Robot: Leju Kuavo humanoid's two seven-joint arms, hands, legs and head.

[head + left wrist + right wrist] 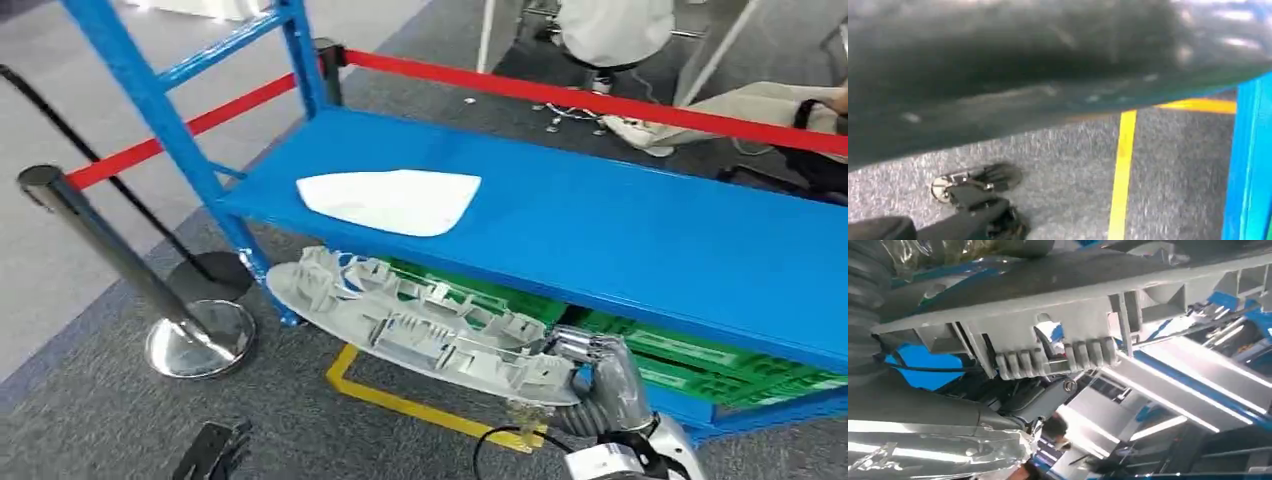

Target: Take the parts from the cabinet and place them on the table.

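One ribbed grey part [420,320] in right hand [585,352]

Grey ribbed part [420,320], white part [390,200], blue shelf [650,240], red barrier tape [600,100].

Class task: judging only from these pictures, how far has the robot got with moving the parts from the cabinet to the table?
Done: no part is seen on the table yet; one white part still lies flat on the cabinet's blue shelf.
In hand: the right hand grips one end of a long grey ribbed part, which hangs in the air in front of the shelf's front edge.
Left: that grey part is not yet on the table. Whether more parts wait in the cabinet cannot be told.
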